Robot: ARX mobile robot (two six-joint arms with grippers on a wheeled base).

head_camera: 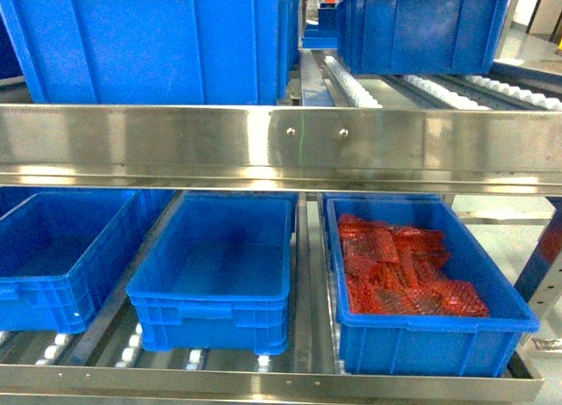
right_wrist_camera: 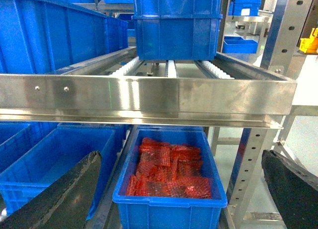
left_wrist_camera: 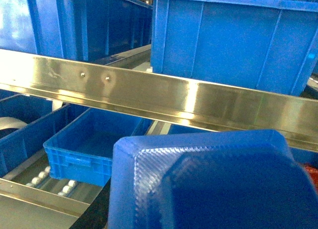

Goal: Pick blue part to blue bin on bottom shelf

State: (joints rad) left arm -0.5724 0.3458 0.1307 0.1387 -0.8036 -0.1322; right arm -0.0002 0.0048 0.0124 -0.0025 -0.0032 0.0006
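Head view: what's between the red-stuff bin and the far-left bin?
An empty blue bin sits between them on the bottom shelf, shown best in the head view.

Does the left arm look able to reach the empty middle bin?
Probably yes: the middle bin is open-topped and empty; the blue part must pass under the steel rail above it.

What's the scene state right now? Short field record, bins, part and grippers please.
bottom shelf bins: three blue bins side by side: left, middle, right
middle bin: looks empty
right bin contents: red parts
blue part: fills the left wrist view foreground, not yet in a bin
left gripper: holding the blue part
right gripper: open, fingers spread, nothing between them
upper shelf: steel front rail, more blue crates above
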